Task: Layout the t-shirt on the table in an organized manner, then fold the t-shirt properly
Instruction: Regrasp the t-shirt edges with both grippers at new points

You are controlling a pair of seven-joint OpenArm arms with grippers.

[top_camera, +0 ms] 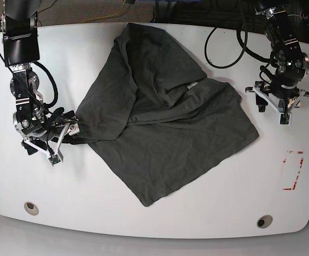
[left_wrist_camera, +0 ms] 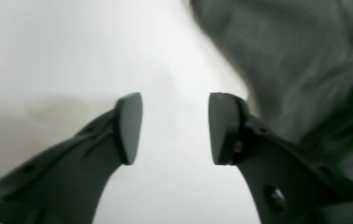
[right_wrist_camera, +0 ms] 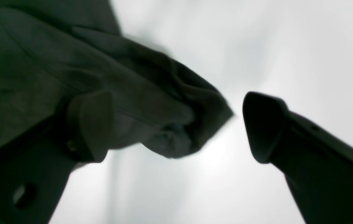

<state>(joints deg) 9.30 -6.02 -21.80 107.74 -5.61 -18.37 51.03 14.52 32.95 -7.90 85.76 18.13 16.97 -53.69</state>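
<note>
The dark charcoal t-shirt (top_camera: 165, 128) lies crumpled and skewed across the middle of the white table (top_camera: 144, 224). It is partly folded over itself. My right gripper (top_camera: 64, 140) is at the shirt's left corner. In the right wrist view this gripper (right_wrist_camera: 178, 124) is open wide, and a loose bunched corner of the t-shirt (right_wrist_camera: 170, 124) lies between its fingers, against the left one. My left gripper (top_camera: 278, 104) hovers just past the shirt's right edge. Seen from the left wrist, it (left_wrist_camera: 175, 127) stands open over bare table (left_wrist_camera: 70, 46), with the t-shirt (left_wrist_camera: 288, 62) to its upper right.
A red tape rectangle (top_camera: 293, 170) marks the table near its right edge. Two round grommets (top_camera: 31, 208) (top_camera: 264, 221) sit near the front edge. Black cables (top_camera: 224, 42) loop over the back right of the table. Beyond the back edge lies floor.
</note>
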